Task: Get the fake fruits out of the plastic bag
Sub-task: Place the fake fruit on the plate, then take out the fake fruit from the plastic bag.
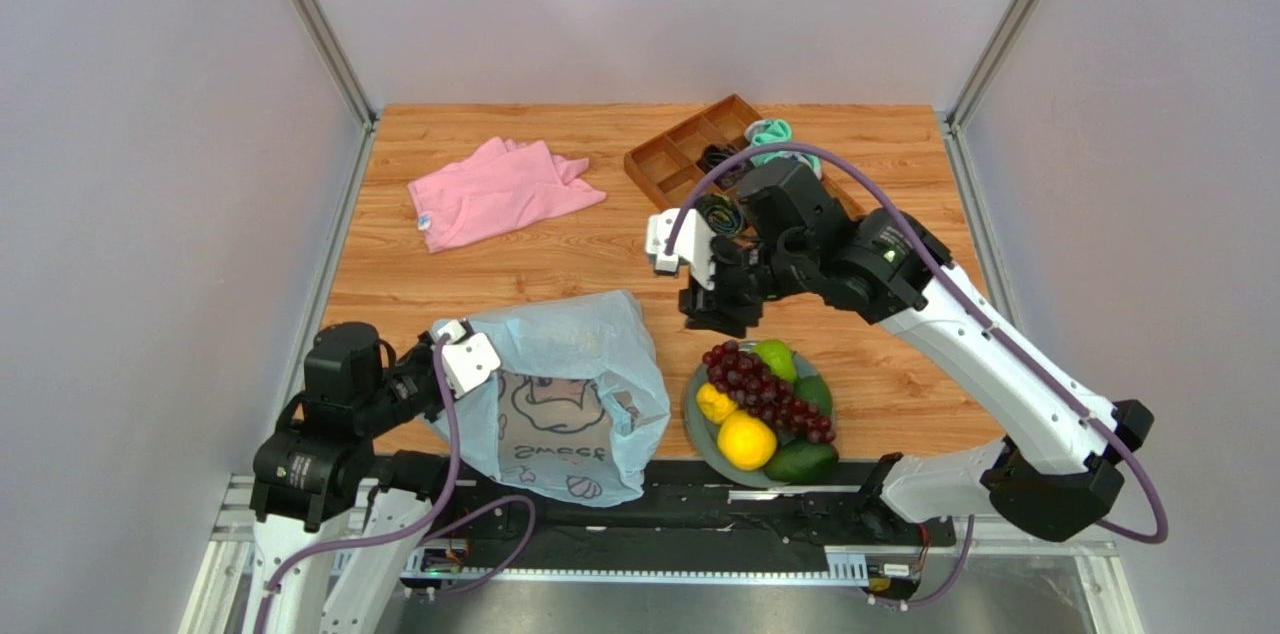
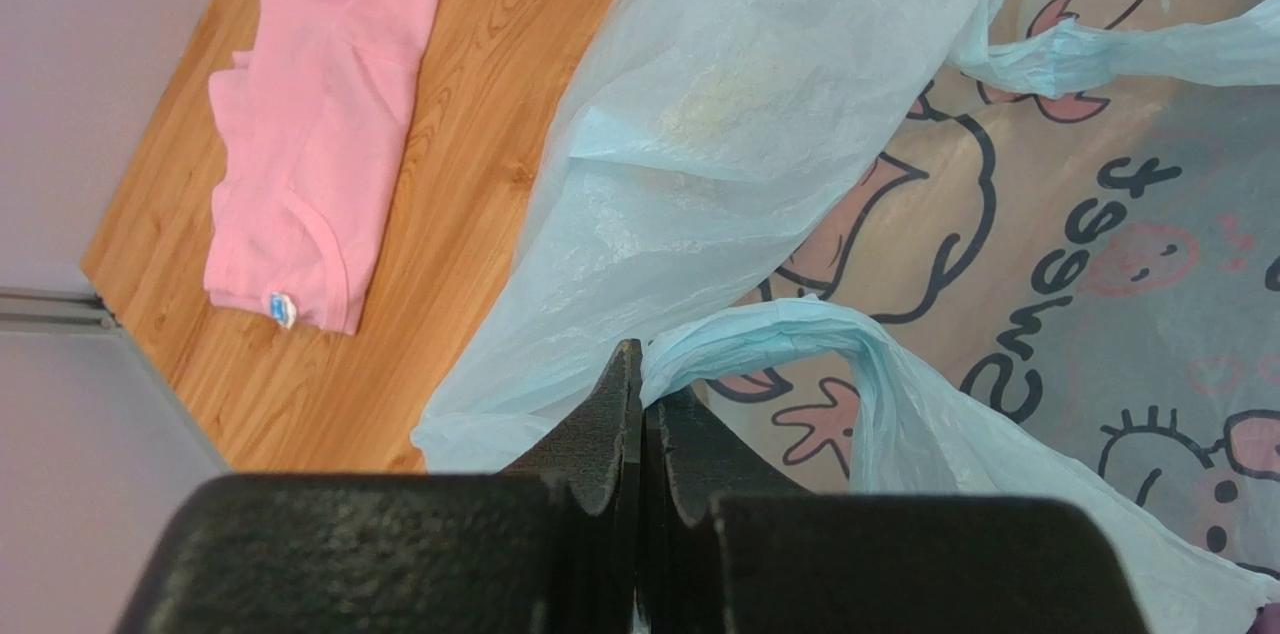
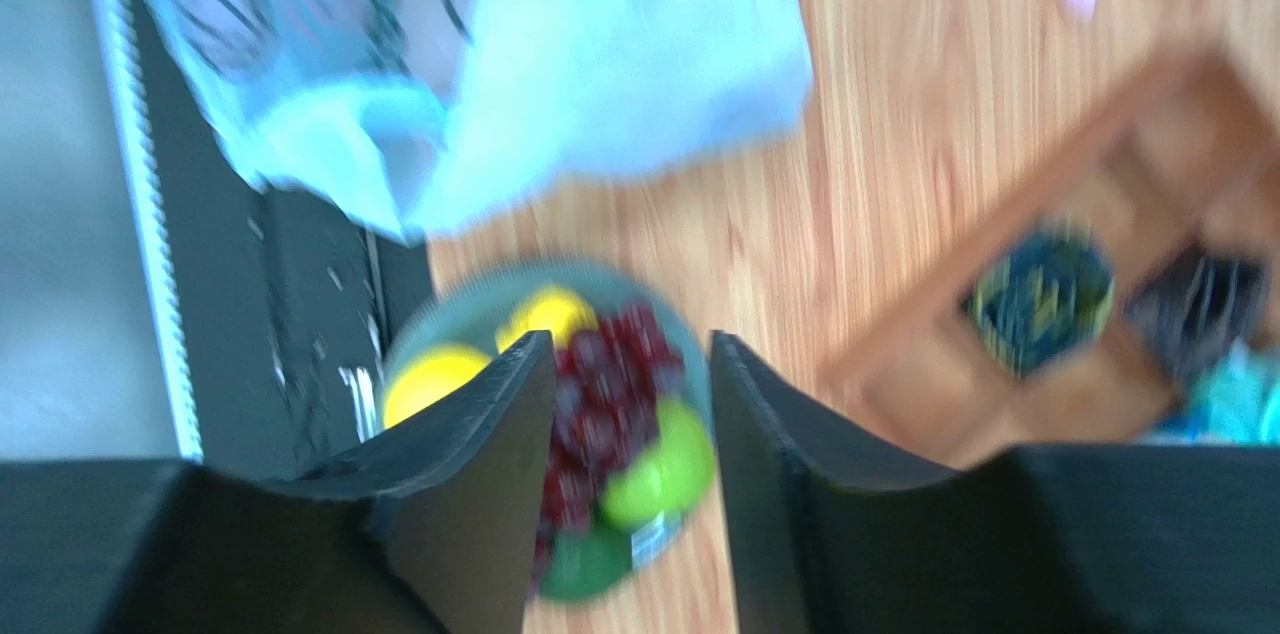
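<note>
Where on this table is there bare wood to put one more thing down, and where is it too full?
Bare wood lies between the pink cloth and the plastic bag, also between the cloth and the wooden tray. Crowded: the near edge, where bag and plate lie side by side.

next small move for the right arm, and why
Probably swing the right gripper to the mouth of the plastic bag: its jaws hang open and empty near the plate of fruits, while the left gripper pinches the bag's handle. Whether fruit remains inside isn't visible.

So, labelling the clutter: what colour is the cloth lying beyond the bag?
Pink cloth, clearest in the top view.
</note>
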Robot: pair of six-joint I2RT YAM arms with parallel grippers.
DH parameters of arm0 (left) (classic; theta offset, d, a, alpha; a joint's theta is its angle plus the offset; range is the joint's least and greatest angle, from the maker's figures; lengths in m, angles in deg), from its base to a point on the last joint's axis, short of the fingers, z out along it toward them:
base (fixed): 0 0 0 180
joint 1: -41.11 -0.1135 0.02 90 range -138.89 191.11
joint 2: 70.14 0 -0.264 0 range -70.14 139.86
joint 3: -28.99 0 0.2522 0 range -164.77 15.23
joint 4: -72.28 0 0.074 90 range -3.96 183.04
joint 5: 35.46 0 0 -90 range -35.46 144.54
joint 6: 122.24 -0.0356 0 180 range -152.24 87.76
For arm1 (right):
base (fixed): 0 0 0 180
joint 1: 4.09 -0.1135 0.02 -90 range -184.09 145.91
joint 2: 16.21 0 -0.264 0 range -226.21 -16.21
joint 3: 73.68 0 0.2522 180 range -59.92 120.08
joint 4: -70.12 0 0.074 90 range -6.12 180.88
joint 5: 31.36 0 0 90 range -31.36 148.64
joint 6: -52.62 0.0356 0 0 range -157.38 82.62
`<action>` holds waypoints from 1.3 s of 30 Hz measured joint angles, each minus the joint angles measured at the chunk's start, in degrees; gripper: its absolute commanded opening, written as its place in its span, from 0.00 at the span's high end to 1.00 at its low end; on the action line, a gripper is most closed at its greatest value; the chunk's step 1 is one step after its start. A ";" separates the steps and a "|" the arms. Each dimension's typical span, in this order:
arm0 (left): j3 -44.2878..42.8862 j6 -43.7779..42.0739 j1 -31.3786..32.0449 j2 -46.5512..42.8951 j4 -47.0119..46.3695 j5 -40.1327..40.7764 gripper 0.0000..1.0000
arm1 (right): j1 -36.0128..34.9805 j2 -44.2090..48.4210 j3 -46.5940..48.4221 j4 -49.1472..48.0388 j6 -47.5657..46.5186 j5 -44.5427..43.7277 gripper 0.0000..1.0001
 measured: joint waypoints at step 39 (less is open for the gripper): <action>-22.03 5.79 -0.31 11.56 16.35 -5.70 1.00 | -18.84 -38.99 -7.78 -49.33 -0.81 -22.14 0.45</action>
